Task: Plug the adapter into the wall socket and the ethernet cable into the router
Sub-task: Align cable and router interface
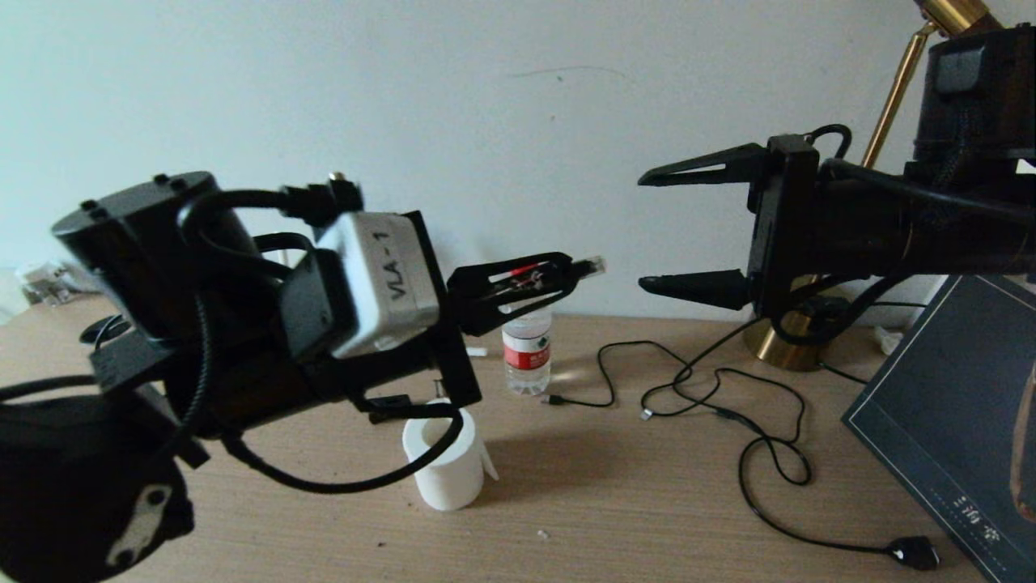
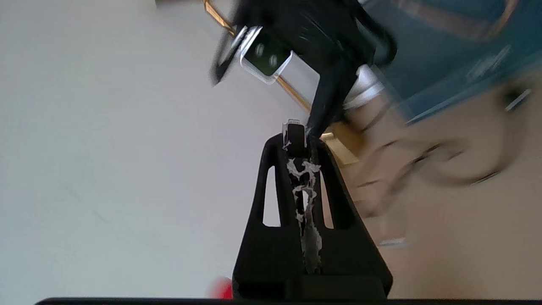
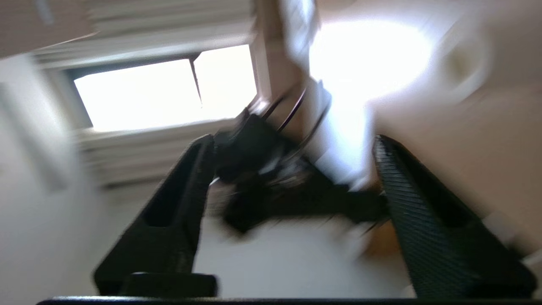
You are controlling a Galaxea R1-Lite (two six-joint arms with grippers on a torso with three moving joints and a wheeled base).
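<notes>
Left pincer (image 1: pixel 558 279) raised well above the tabletop (image 1: pixel 631 494), clamped on the ethernet cable (image 1: pixel 584 266) just behind its plug. Clear plug tip poking out past the fingertips, long axis level and aimed toward the right arm. In the left wrist view, same story: plug (image 2: pixel 294 132) pinched between closed fingers, tip forward.

Right pincer (image 1: pixel 688 231) also in the air, facing the left one, fingers spread wide apart with nothing between them. Gap lined up roughly opposite the plug tip, near but not touching. Looks like a setup for a hand-over or a re-grip, though only a guess.

Router, adapter and wall socket not in view anywhere, so no direction to either port to be had from here. Which arm nearer to them: cannot tell.

On the tabletop below: water bottle (image 1: pixel 527 352), white paper roll (image 1: pixel 447 465), thin black cables (image 1: pixel 728 405), brass lamp base (image 1: pixel 781 344), dark book (image 1: pixel 955 413) at the right edge.
</notes>
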